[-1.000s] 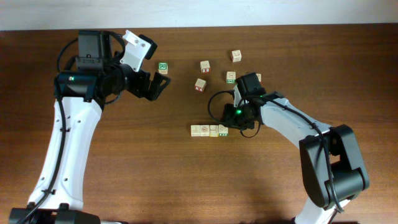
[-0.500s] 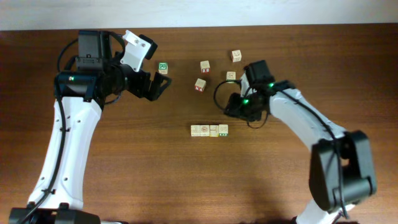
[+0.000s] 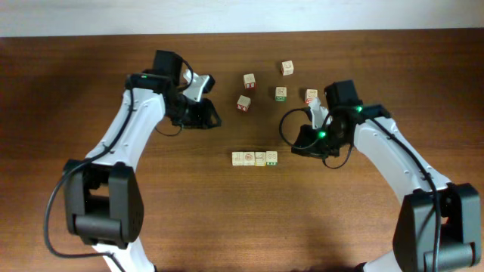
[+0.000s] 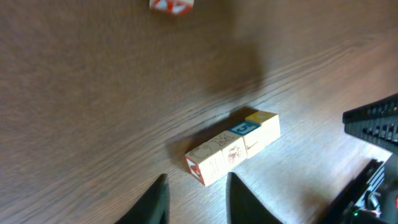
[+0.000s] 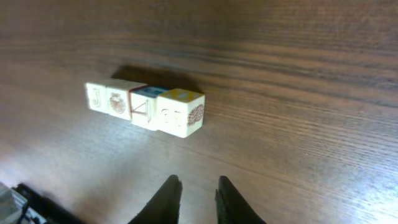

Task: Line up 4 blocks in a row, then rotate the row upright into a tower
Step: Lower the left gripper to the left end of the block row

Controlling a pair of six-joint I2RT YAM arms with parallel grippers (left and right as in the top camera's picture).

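Four small wooden letter blocks [image 3: 255,158] lie side by side in a row at mid-table; the same row of blocks [image 5: 146,104] shows a yellow top on its near end. In the left wrist view the row of blocks [image 4: 233,146] has a red-marked end face. My left gripper [image 3: 210,119] hovers up and left of the row, and through its wrist camera the left gripper [image 4: 196,182] is narrowly open over bare wood. My right gripper [image 3: 300,142] sits just right of the row; close up, the right gripper [image 5: 197,183] has a slim gap and holds nothing.
Loose letter cubes lie behind the row: one red-printed [image 3: 243,103], another [image 3: 249,80], a green-marked one [image 3: 280,93], one [image 3: 287,68] farthest back and one [image 3: 311,96] by the right arm. A red-marked cube [image 4: 171,5] shows at the top of the left wrist view.
The left arm swung in toward mid-table, its jaws narrowed, and it now covers where a green-faced cube lay. The right gripper drew back rightward from the row's end.
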